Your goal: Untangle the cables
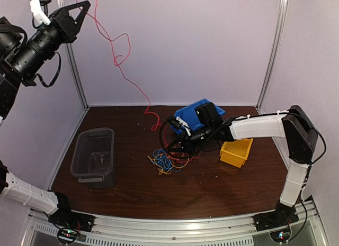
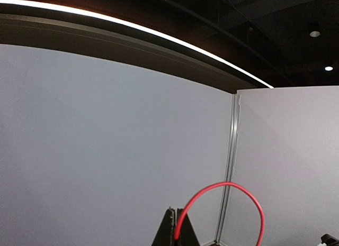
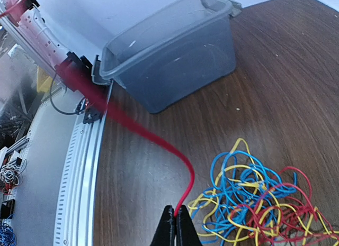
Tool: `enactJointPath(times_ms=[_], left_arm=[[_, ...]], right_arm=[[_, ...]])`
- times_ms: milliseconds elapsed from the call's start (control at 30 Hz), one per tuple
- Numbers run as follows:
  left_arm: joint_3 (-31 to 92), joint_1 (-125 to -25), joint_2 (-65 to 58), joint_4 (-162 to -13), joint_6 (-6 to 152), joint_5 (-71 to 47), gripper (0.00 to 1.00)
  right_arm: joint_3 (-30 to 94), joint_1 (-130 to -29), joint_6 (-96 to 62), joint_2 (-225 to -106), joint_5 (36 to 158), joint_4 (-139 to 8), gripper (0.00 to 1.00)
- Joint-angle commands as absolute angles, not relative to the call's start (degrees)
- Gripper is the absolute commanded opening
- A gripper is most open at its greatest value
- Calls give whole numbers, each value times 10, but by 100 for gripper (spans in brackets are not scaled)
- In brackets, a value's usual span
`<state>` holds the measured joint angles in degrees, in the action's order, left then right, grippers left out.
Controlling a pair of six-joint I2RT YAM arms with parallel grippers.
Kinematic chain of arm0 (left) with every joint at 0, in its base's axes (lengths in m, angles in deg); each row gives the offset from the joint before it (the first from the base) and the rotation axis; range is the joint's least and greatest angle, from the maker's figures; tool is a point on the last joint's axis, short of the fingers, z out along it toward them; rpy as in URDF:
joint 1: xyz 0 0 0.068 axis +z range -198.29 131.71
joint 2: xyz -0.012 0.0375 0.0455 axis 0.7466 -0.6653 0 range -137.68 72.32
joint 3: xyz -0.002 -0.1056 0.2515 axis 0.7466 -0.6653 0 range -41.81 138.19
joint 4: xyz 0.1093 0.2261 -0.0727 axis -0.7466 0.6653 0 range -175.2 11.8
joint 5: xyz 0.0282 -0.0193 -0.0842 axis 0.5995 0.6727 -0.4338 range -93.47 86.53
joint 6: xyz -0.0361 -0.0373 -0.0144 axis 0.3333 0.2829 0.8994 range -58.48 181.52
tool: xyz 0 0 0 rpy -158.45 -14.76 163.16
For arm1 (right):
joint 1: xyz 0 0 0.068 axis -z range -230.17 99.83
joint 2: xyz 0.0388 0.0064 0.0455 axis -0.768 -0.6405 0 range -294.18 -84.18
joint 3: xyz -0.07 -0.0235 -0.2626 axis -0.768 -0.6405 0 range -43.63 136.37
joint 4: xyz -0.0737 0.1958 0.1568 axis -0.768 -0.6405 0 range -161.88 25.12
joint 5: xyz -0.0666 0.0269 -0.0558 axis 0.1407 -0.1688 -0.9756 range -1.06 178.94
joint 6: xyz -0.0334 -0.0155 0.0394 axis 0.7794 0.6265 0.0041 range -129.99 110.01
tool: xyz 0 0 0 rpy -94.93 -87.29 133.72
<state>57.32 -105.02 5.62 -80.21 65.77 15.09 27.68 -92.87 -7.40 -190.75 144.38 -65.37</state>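
Long axis: thin red wire [image 1: 119,61] runs steeply down from high left gripper [image 1: 85,5], clamped on it, to low right gripper [image 3: 176,225], pinching red too, beside blue-yellow-red wire tangle [image 3: 254,198].

White panel walls [image 1: 185,45], dark wooden table [image 1: 212,188], curved ceiling light strip [image 2: 132,26]

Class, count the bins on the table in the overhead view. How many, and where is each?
3. A grey tub at the left, a blue bin at the back behind the right arm, a yellow bin right of the cables. The arm may hide more.
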Motion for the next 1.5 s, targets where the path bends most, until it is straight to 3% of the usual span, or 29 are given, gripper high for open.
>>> enactJointPath(times_ms=[0, 300, 600, 867, 1100, 1133, 1200, 1267, 1367, 1467], left_arm=[[608, -1052, 84, -798, 577, 234, 0], [555, -1051, 120, -773, 529, 357, 0], [482, -1052, 173, -705, 611, 385, 0], [416, -1051, 220, -643, 684, 424, 0], [373, -1051, 259, -643, 686, 473, 0], [368, -1052, 260, -644, 682, 481, 0], [357, -1052, 260, -642, 674, 501, 0], [349, -1052, 256, -635, 671, 535, 0], [346, -1051, 249, -611, 676, 579, 0], [341, -1051, 249, -591, 681, 611, 0]], right_arm=[[270, -910, -57, -1906, 1427, -658, 0], [440, -985, -36, -1933, 1407, -734, 0], [702, -1082, -75, -2094, 1378, -762, 0], [867, -1146, -100, -2240, 1284, -693, 0], [949, -1177, -47, -2298, 1162, -679, 0], [954, -1180, -38, -2301, 1144, -679, 9], [957, -1180, -34, -2302, 1120, -682, 42], [957, -1178, -25, -2293, 1121, -699, 60], [936, -1169, 5, -2264, 1150, -740, 70], [834, -1155, 55, -2187, 1187, -750, 77]])
